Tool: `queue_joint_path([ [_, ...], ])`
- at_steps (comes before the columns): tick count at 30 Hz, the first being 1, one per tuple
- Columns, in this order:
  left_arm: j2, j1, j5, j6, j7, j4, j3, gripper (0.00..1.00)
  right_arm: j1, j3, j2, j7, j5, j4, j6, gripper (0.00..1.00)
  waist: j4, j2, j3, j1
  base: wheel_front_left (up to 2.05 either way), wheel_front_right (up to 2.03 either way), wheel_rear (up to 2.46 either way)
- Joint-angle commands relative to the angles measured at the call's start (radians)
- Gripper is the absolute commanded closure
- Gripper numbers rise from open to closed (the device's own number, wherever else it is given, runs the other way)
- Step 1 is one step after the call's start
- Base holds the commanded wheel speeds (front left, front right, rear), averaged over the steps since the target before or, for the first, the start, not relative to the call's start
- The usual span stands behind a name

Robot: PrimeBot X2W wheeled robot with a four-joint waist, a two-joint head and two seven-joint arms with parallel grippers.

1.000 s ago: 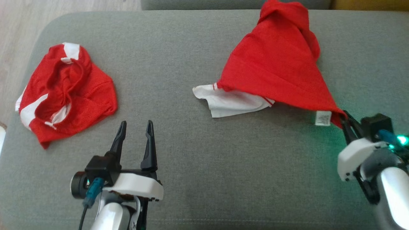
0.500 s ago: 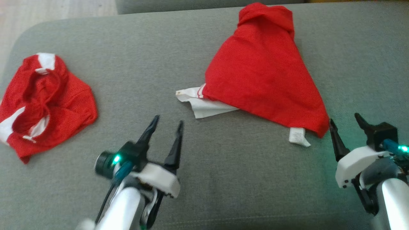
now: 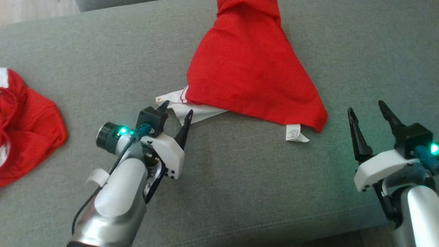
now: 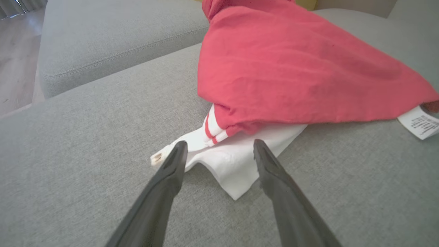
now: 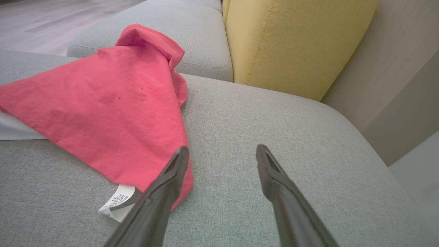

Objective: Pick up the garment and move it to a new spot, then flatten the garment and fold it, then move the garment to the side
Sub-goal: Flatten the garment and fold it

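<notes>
The red garment (image 3: 247, 72) lies on the grey cushion (image 3: 240, 178).

garment (image 3: 247, 68) top cropped, second garment (image 3: 27, 137) cut off

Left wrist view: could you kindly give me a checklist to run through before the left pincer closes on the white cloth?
1. Left pincer open: ok.
2. White flap of the red garment lies between its fingertips: ok.
3. Fingertips low enough to catch the cloth: cannot tell.
4. Right pincer open, clear of the garment: ok.
5. Garment flat on the grey cushion: not ok, bunched at its far end.
6. Second red garment lies apart: ok.
</notes>
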Motion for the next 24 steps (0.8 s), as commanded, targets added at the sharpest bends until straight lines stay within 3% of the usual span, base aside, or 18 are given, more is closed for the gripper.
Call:
queue_joint_path([
  [1, 0.024, -0.055, 0.010, 0.003, 0.000, -0.013, 0.028, 0.00, -0.030, 0.024, 0.001, -0.015, -0.007, -0.042, 0.007, 0.00, -0.014, 0.0000, 0.011, 0.0000, 0.00, 0.00, 0.00],
  [8, 0.051, -0.127, 0.058, 0.034, -0.001, 0.070, 0.006, 0.00, -0.048, 0.043, 0.008, -0.030, -0.006, -0.040, 0.007, 0.00, -0.045, 0.0000, 0.032, 0.0000, 0.00, 0.00, 0.00],
  [15, 0.038, -0.189, 0.060, 0.036, 0.000, 0.146, -0.008, 0.00, -0.060, 0.056, 0.019, -0.047, -0.004, -0.027, 0.007, 0.00, -0.067, 0.0000, 0.036, 0.0000, 0.00, 0.00, 0.00],
  [16, 0.035, -0.198, 0.059, 0.038, -0.007, 0.152, -0.008, 0.19, -0.061, 0.057, 0.020, -0.050, -0.003, -0.025, 0.007, 0.00, -0.069, 0.0000, 0.035, 0.0000, 0.00, 0.00, 0.00],
  [18, 0.033, -0.214, 0.059, 0.050, -0.021, 0.166, -0.006, 1.00, -0.064, 0.060, 0.021, -0.055, -0.003, -0.018, 0.007, 0.00, -0.074, 0.0000, 0.032, 0.0000, 0.00, 0.00, 0.00],
  [24, 0.063, -0.259, 0.079, 0.115, -0.088, 0.181, 0.006, 1.00, -0.059, 0.062, 0.027, -0.072, 0.000, -0.008, 0.007, 0.00, -0.072, 0.0000, 0.016, 0.0000, 0.00, 0.00, 0.00],
])
